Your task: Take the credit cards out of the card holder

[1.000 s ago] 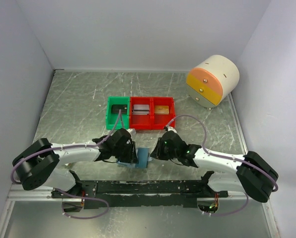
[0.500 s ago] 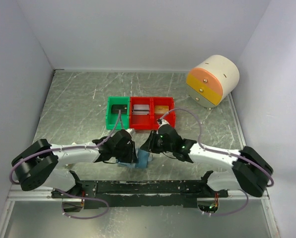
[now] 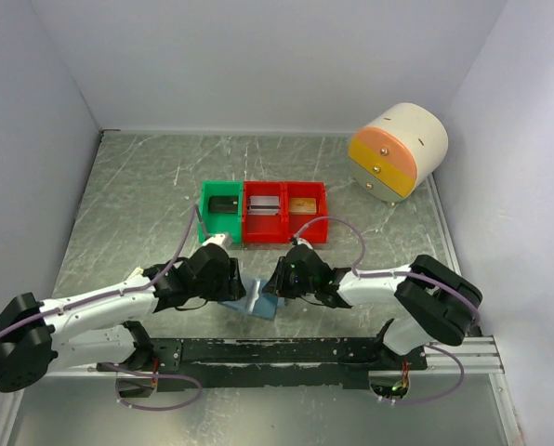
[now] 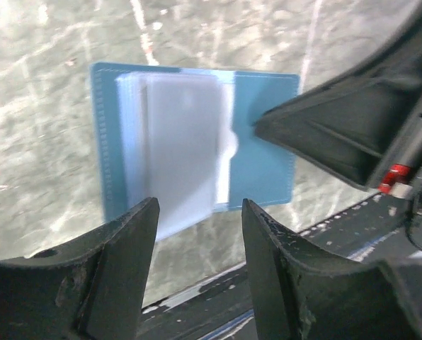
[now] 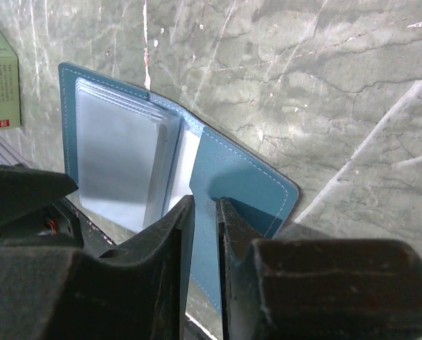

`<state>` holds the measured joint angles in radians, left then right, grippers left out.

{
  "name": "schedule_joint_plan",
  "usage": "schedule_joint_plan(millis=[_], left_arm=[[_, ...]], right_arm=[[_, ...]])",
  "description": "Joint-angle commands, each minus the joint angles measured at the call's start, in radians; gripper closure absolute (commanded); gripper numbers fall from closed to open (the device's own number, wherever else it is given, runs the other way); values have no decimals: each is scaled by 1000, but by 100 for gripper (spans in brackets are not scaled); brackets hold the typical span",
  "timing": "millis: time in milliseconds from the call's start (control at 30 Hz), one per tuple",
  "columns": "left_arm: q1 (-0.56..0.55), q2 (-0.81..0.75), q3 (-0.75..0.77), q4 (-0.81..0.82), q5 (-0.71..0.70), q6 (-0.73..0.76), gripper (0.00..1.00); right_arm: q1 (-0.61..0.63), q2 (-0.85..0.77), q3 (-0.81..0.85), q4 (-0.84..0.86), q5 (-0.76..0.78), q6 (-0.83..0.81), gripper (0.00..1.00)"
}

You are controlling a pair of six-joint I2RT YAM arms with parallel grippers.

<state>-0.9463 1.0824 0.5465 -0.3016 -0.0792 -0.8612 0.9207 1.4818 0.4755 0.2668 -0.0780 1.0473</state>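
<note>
Two grippers attend one slate-blue folding card holder (image 4: 264, 170). It lies opened on the scratched grey metal table (image 3: 147, 186), close to the front rail and between the two arms.

Left gripper (image 4: 199, 209): fingers spread, hovering above one edge of the holder, gripping nothing.

Right gripper (image 5: 204, 204): fingers pressed nearly together, on or just over the face of the holder's plain flap, which lies flat on the table.

Other flap carries a stack of pale translucent sleeves (image 4: 179, 149). Whether credit cards sit inside them cannot be determined.

Green plastic bin (image 3: 205, 223) and red twin-compartment bin (image 3: 258, 236) stand touching, side by side, further back.
</note>
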Motion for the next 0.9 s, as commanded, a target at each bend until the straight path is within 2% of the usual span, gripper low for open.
schedule_joint_plan(millis=[0,367,600,767,867], left_arm=[[-5,8,15,-116,-79,11,39],[-6,55,45,-107,-45,19,48],[-6,10,71,-114,-43,25,45],[-7,17,69,-93,-19,34,53],[-6,43,64,-96,-19,22,54]], right_arm=[[9,0,-41,1,32,-6,80],[9,-6,-66,20,31,-3,79],[10,9,-54,13,28,-12,79],[9,11,-51,10,29,-14,79],[10,13,-48,7,29,-16,78]])
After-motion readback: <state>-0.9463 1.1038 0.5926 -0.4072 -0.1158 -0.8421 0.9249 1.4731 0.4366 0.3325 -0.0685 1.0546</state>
